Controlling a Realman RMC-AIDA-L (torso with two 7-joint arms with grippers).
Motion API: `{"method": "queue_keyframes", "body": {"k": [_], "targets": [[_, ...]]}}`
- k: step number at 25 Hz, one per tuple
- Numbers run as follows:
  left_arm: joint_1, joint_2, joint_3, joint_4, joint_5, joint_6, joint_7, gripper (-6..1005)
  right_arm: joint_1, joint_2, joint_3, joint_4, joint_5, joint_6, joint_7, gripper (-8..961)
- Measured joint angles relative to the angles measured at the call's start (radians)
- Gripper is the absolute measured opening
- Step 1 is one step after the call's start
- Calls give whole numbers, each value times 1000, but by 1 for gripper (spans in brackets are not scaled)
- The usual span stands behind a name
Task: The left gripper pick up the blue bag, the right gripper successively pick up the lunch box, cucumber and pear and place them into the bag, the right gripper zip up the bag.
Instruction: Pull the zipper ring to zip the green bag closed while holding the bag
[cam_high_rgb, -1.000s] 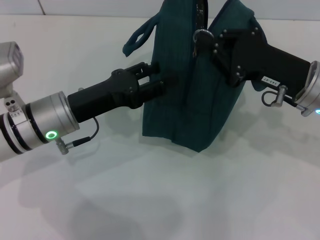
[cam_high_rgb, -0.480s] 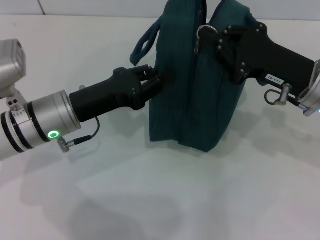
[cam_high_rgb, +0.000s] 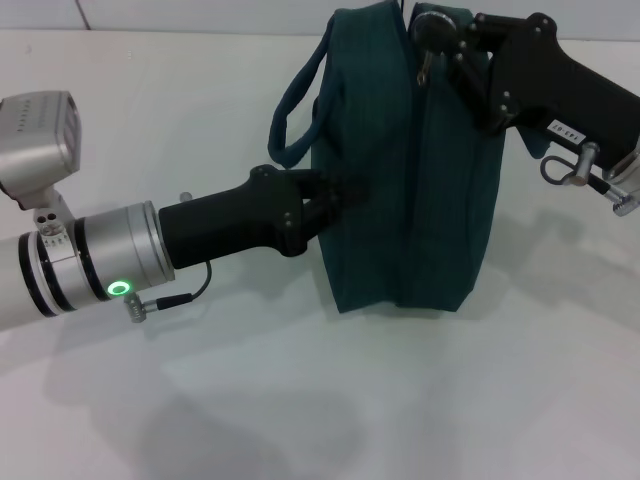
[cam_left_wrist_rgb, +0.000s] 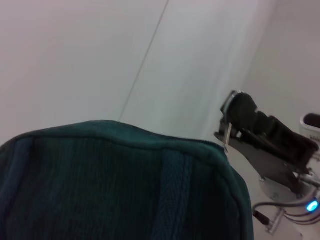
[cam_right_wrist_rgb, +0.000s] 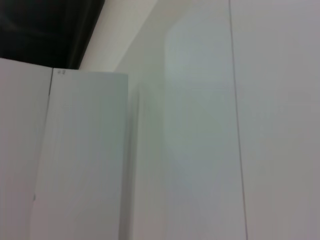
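Reaching arm: the left gripper comes in from the near left and presses into the side of the blue bag; its fingertips are dark against the fabric, so whether they pinch cloth or merely touch it cannot be told.
Bag: it stands upright on the table, its seam closed along the top, one loop handle hanging free above the left gripper. In the left wrist view the blue bag fills the lower part, its top edge rounded.
Zip pull: the metal ring sits at the top far end of the bag, right at the right gripper.
Far arm: the right gripper is closed narrowly on the zip pull, its black body stretching away to the right.
Surface: plain white table.
Room: the right wrist view shows only pale wall panels and a dark strip in one corner.
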Motion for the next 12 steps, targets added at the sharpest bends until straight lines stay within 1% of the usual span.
{"method": "queue_keyframes", "body": {"k": [2, 5, 8, 12], "targets": [[0, 1, 14, 0, 1, 5, -1, 141, 0, -1, 0, 2, 4, 2, 0, 6], [0, 5, 58, 1, 3, 11, -4, 101, 0, -2, 1, 5, 7, 7, 0, 7], [-1, 6, 76, 2, 4, 20, -4, 62, 0, -3, 1, 6, 8, 12, 1, 7], [-2, 8, 95, 2, 6, 47, -1, 63, 1, -3, 1, 7, 8, 28, 4, 7]]}}
